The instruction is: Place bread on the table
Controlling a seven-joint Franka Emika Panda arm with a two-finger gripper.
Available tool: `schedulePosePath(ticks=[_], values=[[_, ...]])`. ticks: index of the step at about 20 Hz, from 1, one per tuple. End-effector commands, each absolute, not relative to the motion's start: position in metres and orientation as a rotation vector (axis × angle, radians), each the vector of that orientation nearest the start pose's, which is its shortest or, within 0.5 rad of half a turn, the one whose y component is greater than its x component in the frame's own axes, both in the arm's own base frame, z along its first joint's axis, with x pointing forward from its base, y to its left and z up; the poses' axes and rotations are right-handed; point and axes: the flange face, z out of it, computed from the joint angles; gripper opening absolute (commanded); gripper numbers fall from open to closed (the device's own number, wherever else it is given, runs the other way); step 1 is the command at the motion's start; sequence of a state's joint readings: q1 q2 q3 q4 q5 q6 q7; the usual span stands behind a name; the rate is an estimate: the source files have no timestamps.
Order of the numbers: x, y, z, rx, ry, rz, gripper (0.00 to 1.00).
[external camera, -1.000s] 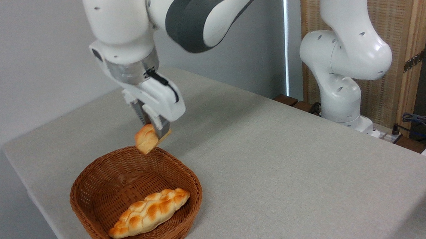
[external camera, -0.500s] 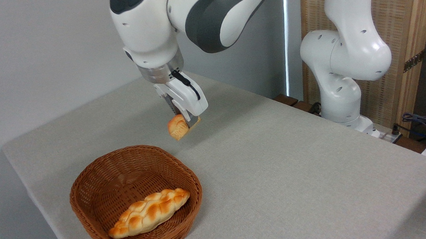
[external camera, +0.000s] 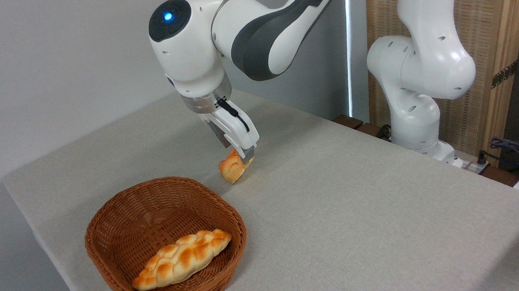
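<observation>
The tool (external camera: 241,158) is opening and letting go of the small golden bun (external camera: 233,169), tilted, just over the grey-beige tabletop (external camera: 359,202) (whether it touches the cloth cannot be told), just beyond the rim of the wicker basket (external camera: 109,220), in which a braided loaf (external camera: 180,259) lies.

The table (external camera: 337,213) has a light grey-beige, cloth-like top with rounded corners. A brown woven wicker basket (external camera: 110,238) sits directly on it, near the front left edge, below and to the left of the claw (external camera: 242,158) in the picture and nearer the camera. A long braided golden loaf (external camera: 181,258) lies inside the basket. Whether the bread (external camera: 233,169) being released from the opening claw touches the tabletop cannot be told; it is very close to it.
</observation>
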State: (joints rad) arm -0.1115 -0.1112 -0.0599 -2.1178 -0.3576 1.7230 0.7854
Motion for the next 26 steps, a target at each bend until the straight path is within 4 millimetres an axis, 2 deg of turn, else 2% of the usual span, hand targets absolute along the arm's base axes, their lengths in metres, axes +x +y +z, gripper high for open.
schedulePosePath(ticks=[1,6,9,13,15,17,20,23,26], values=[[0.471,-0.115,0.449,-3.207,1.49,0.253,1.0],[0.474,-0.107,0.459,-3.124,1.498,0.222,1.0],[0.483,-0.098,0.48,-3.075,1.51,0.151,1.0],[0.5,-0.091,0.523,-3.077,1.448,0.007,1.0],[0.511,-0.071,0.556,-3.112,1.28,-0.087,1.0],[0.52,-0.066,0.585,-3.07,1.243,-0.164,1.0],[0.532,-0.065,0.608,-3.038,1.24,-0.228,1.0],[0.546,-0.061,0.624,-2.99,1.17,-0.232,1.0],[0.558,-0.057,0.624,-3.006,0.994,-0.204,1.0]])
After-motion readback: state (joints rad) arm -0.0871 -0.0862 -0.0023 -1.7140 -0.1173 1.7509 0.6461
